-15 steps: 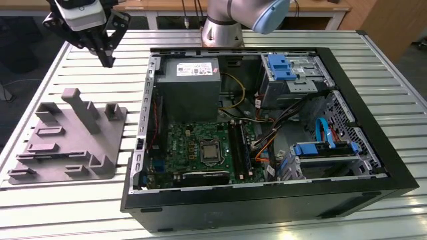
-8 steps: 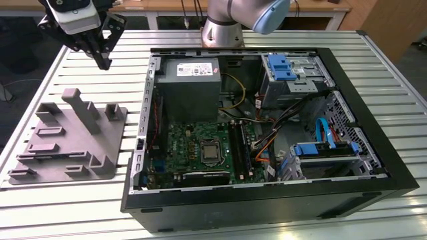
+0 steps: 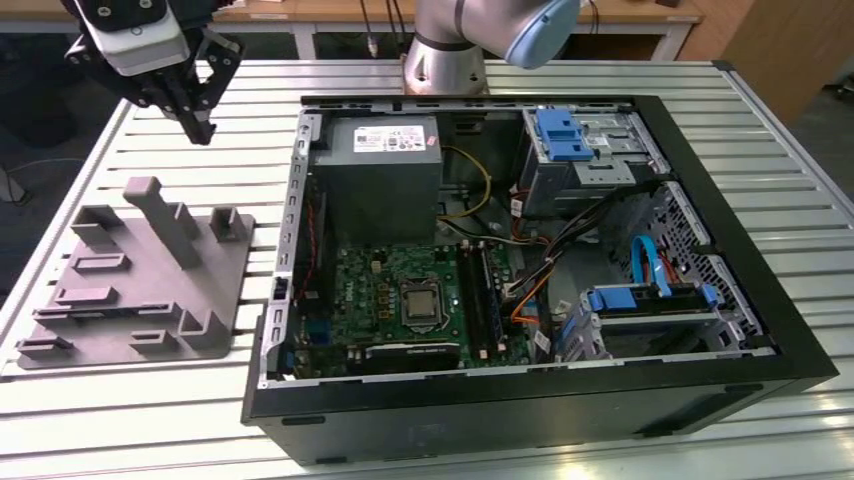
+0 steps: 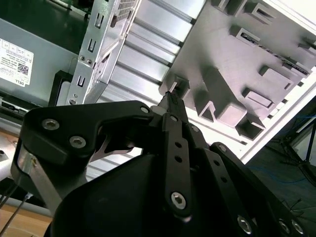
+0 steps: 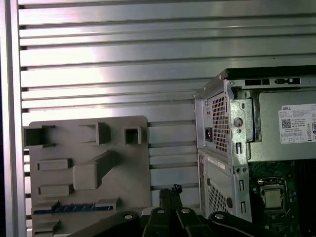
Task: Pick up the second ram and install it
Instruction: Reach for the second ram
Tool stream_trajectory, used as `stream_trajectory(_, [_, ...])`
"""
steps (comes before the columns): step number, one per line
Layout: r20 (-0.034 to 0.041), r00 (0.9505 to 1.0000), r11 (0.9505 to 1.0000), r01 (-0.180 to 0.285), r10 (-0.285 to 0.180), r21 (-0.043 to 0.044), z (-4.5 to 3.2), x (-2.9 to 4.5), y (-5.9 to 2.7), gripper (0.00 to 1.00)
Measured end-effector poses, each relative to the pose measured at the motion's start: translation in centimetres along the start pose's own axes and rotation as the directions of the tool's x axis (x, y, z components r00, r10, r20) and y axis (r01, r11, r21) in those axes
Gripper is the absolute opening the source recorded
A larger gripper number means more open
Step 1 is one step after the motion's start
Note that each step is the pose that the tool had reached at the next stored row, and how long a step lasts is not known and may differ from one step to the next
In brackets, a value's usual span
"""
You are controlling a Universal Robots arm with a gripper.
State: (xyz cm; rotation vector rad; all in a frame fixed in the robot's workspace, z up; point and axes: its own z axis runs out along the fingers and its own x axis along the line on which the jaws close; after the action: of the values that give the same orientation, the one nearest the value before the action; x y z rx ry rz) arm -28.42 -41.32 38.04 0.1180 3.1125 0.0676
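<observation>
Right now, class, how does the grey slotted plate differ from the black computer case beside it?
The grey slotted plate is low and flat, with upright posts; the computer case is a deep open box. The plate is plain grey; the case is black, with boards and cables inside. Both rest on the slatted table.

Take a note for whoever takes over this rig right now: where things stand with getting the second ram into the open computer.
Gripper: shut, with nothing between its fingertips. It hangs above the table at the exterior view's left, beyond the grey plate and outside the computer case.
Second ram: probably the thin dark strip lying in a slot of the grey plate in the first wrist view, though that is not certain.
Done: nothing is picked up.
Left: both steps, the pick-up and seating the stick on the motherboard.
</observation>
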Motion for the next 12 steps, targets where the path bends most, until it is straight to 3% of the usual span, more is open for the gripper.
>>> stream_trajectory(12, [0.0000, 1.0000, 1.0000, 0.000, 0.000, 0.0000, 0.26, 0.85, -0.81, 0.10])
